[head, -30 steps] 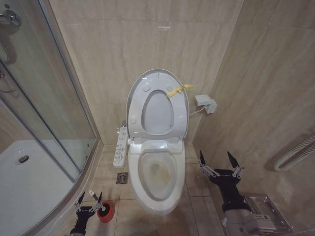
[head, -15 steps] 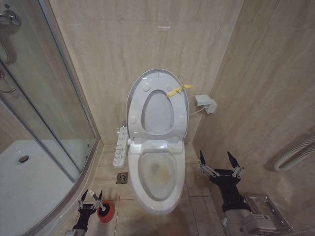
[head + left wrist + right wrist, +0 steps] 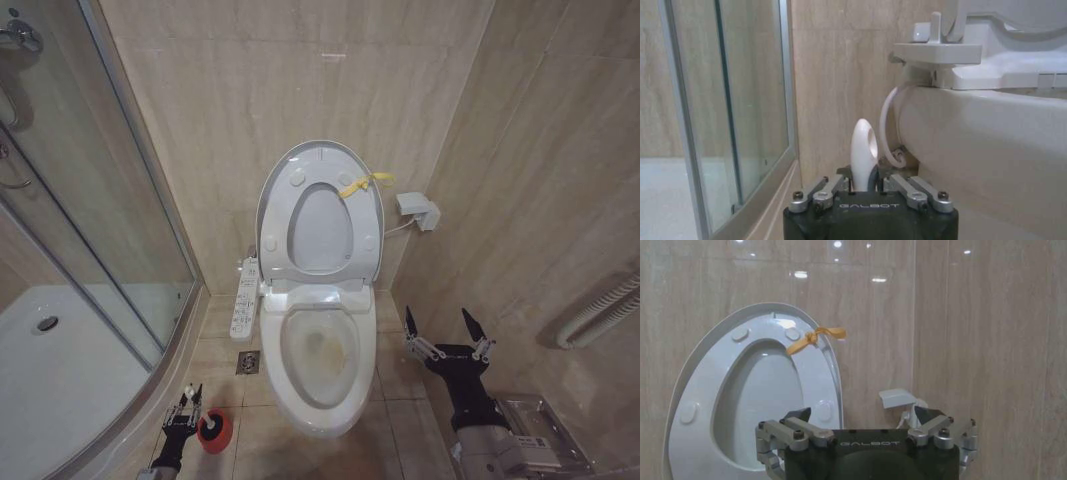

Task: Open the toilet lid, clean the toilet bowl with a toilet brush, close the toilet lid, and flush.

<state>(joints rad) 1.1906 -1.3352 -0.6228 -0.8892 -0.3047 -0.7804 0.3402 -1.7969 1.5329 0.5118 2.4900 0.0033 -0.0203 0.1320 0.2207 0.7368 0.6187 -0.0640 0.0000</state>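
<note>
Your toilet bowl (image 3: 320,352) sits against the back wall with yellowish stains inside, and the toilet lid (image 3: 320,210) stands upright behind it (yellow tag at its edge). Your right tool (image 3: 446,333) hangs beside the bowl, fingers wide apart, gripping nothing. Down on the floor by the shower glass, your left tool (image 3: 186,405) is closing around the toilet brush (image 3: 863,152) handle, right at the red holder (image 3: 214,430).

One toilet bowl (image 3: 322,385), one toilet brush (image 3: 212,428), two tools
</note>
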